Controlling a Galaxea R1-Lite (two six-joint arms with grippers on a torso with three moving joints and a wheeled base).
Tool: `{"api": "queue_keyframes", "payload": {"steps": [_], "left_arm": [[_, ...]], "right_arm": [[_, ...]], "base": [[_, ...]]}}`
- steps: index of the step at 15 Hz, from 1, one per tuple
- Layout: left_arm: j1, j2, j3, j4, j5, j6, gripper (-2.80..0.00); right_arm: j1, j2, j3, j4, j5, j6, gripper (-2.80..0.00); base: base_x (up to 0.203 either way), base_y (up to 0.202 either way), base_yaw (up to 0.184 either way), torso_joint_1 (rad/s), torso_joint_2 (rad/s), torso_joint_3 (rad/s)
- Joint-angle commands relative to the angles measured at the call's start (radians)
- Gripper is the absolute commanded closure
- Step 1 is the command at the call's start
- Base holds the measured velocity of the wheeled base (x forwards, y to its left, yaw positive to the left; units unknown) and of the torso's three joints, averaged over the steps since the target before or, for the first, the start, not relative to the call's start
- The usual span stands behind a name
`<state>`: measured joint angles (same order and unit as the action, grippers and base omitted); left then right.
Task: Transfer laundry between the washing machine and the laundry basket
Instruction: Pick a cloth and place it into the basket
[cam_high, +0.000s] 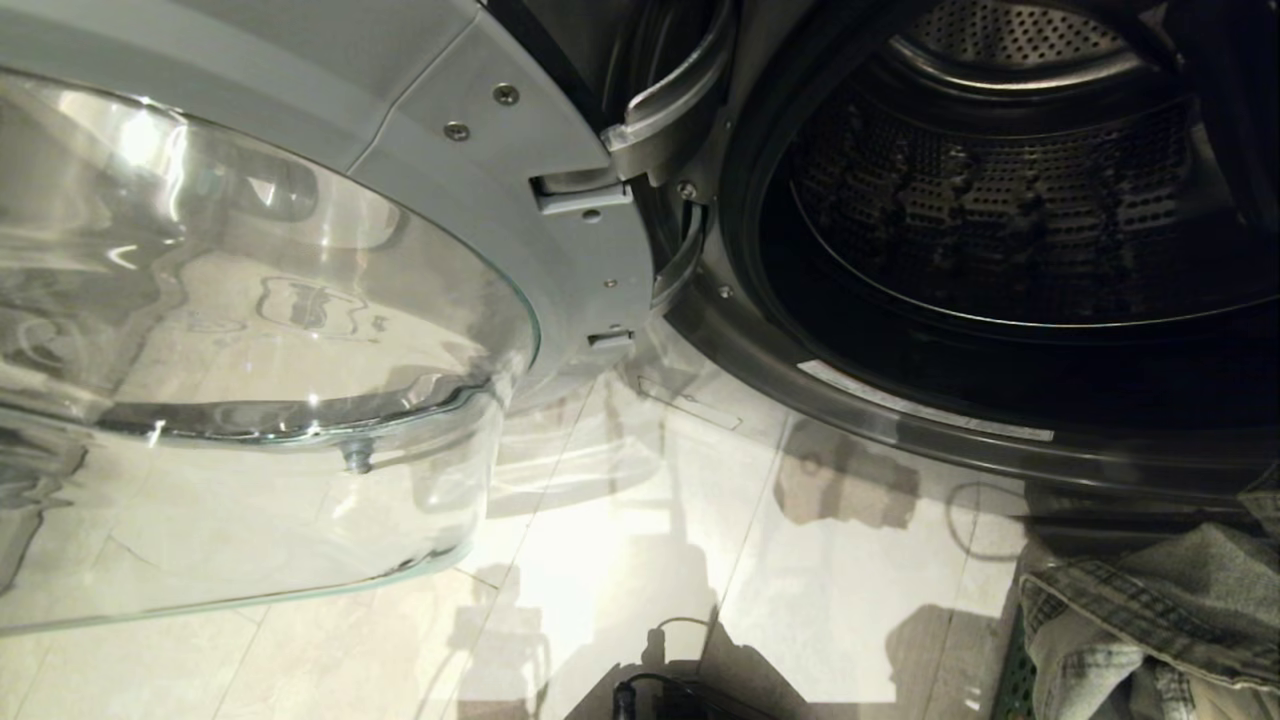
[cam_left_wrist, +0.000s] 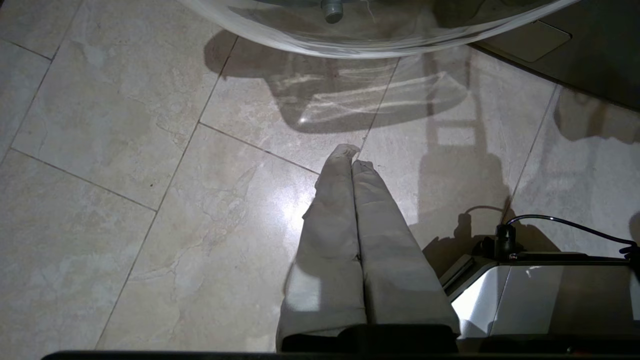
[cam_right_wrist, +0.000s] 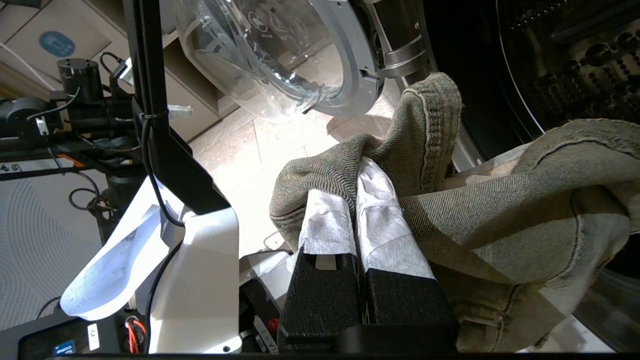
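- One washing machine (cam_high: 900, 420) fills our head view, its mouth gaping and the perforated steel drum (cam_high: 1000, 200) dark inside, with no cloth that we can make out in it.
- Swung wide to the left of that mouth, we have the round door (cam_high: 560, 200), its clear glass bowl (cam_high: 250, 350) bulging toward us above the pale floor tiles (cam_high: 640, 560).
- Below the machine's lower rim, at the right edge of our head view, sits the faded grey-green denim-like garment (cam_high: 1180, 600), bunched up; a sliver of green beside it (cam_high: 1012, 680) is all we catch of the laundry basket.
- Our right gripper (cam_right_wrist: 357, 167) is just in front of the machine's opening, fingers (cam_right_wrist: 325, 225) pressed together on a fold of that denim (cam_right_wrist: 500, 210), and the rest of the cloth drapes off toward the drum side.
- Away from the door, the right wrist view gives us a black upright post (cam_right_wrist: 150, 100) with cables and a sheet of paper (cam_right_wrist: 115, 270).
- Our left gripper (cam_left_wrist: 350, 157) hangs over the floor below the door's glass bowl, fingers closed tight against each other, nothing between them.
- Beside it, further from the door, a silver corner of our own base (cam_left_wrist: 525, 295) with a black cable (cam_left_wrist: 565, 222) plugged in.
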<state>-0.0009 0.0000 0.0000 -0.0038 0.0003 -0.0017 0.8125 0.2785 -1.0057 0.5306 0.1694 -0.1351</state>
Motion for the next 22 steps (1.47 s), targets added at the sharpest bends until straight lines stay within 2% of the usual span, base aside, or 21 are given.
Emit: {"api": "queue_keyframes", "payload": {"steps": [1,7,14,19,22], "left_arm": [[-0.001,0.002,0.0,-0.001,0.0,0.0,0.0],[-0.001,0.002,0.0,-0.001,0.0,-0.001,0.0],[-0.001,0.002,0.0,-0.001,0.0,-0.001,0.0],[-0.001,0.002,0.0,-0.001,0.0,-0.001,0.0],[-0.001,0.002,0.0,-0.001,0.0,-0.001,0.0]], "right_arm": [[-0.011,0.005,0.006,0.003,0.006,-0.001,0.0],[-0.042,0.008,0.032,0.003,0.036,-0.003,0.0],[-0.067,0.055,0.044,0.001,0.029,-0.002,0.0],[-0.136,0.088,0.047,0.001,0.037,-0.004,0.0],[-0.15,0.087,0.075,0.002,0.031,-0.041,0.0]], "base": [[0.0,0.0,0.0,0.004,0.0,0.027],[0.0,0.0,0.0,0.004,0.0,0.167],[0.0,0.0,0.0,0.002,0.0,0.201],[0.0,0.0,0.0,-0.001,0.0,0.203],[0.0,0.0,0.0,0.004,0.0,0.202]]}}
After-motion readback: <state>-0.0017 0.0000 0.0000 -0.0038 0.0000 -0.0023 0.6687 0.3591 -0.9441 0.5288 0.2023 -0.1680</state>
